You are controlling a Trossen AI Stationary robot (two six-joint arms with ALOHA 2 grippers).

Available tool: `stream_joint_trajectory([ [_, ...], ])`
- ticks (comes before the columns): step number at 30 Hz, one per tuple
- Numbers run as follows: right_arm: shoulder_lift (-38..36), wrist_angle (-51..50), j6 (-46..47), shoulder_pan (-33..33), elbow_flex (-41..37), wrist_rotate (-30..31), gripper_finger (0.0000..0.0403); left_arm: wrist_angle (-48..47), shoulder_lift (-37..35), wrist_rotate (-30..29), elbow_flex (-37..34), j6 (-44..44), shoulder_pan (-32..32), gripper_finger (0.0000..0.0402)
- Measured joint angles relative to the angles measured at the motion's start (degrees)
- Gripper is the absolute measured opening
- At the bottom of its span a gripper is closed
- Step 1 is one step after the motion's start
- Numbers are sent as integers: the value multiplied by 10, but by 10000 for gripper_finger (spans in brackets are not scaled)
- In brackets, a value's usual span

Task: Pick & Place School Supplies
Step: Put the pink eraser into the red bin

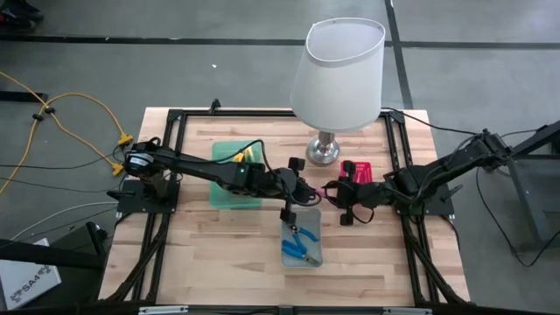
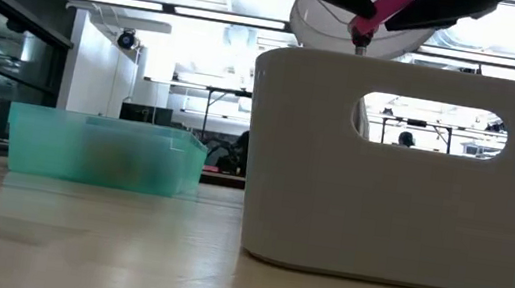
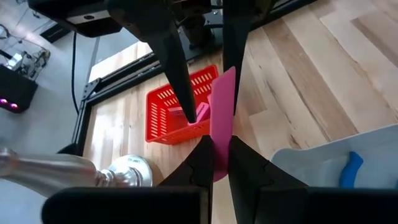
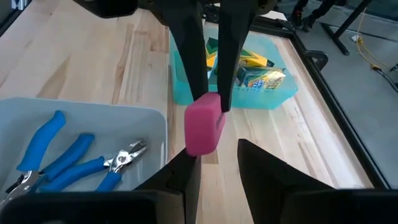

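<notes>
**A:** Open workshop floor, and a pale wooden bench (image 1: 219, 254) with a big white-shaded lamp (image 1: 337, 66) at the middle of its far edge. How far along is the sorting?

**B:** Nearly there, I'd judge. The blue-handled pliers (image 4: 93, 165) lie in the grey tray (image 1: 318, 229) near the middle of the front edge. The yellow-and-green pieces (image 4: 255, 68) are in the green tray (image 1: 223, 197) towards the left side. The red basket (image 3: 163, 115), beside the lamp's foot towards the right side, already has pink bits in it. I see nothing loose on the bare wood.

**A:** So what's left?

**B:** One pink bar (image 3: 222, 118). It's in the air over the middle of the bench, just beyond the grey tray's far rim, and the red basket looks the likely home for it.

**A:** Who's got it?

**B:** The left gripper (image 3: 219, 146). Its fingers are pinched tight on one end of the bar. The right gripper (image 4: 217, 152) faces it from the other side with its fingers parted only a little. They flank the free end, which looks close against one finger, but they aren't clamped on it. It reads as a hand-over with the second grip not yet taken.

**A:** Which way does the bar lie?

**B:** Its long axis runs from one gripper to the other, roughly along the bench from the left side to the right. The free end points at the right arm. From table height it looks tilted rather than level. Its flat faces sit against the left fingers
</notes>
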Motion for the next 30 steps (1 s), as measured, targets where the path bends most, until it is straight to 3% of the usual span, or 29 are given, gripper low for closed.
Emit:
stream_joint_trajectory([
  [30, 0, 14, -9, 0, 0, -1, 97, -4, 4, -18, 0, -31, 15, 19],
])
